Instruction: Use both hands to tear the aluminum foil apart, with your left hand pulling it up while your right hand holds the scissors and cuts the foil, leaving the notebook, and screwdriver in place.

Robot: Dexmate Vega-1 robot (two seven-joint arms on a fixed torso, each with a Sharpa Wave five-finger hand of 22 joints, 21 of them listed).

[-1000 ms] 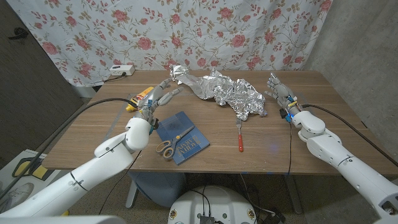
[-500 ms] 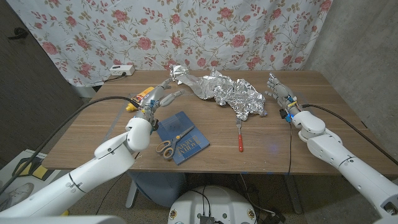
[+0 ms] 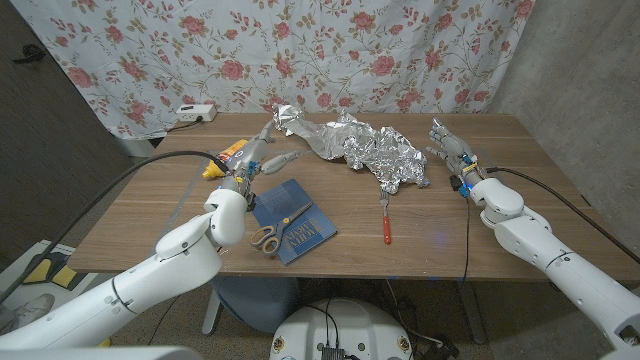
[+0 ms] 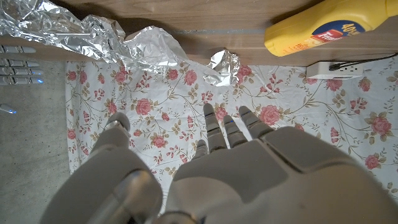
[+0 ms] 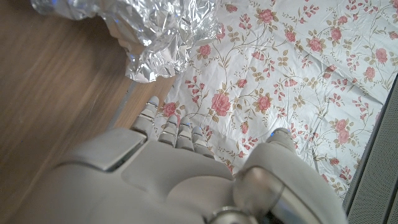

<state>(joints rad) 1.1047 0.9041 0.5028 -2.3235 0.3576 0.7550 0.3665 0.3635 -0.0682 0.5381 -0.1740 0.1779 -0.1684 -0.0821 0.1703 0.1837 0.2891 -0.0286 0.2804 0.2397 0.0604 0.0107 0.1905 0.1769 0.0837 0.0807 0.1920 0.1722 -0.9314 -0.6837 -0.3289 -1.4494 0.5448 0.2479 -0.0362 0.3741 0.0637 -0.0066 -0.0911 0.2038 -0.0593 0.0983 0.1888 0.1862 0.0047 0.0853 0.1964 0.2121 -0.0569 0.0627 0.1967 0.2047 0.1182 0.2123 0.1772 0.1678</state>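
While the foil lies crumpled between them, left hand and right hand hover empty, fingers spread.

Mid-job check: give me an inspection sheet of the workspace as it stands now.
Surface: wooden table.
Job's things: crumpled aluminum foil at the far middle; scissors lying on the blue notebook; screwdriver beside it.
Clutter: yellow bottle at the far left.
Robot hands: left robot hand open near the foil's left end; right robot hand open beside its right end.
Cables: black cable along each arm.
Surroundings: floral curtain, white power strip.
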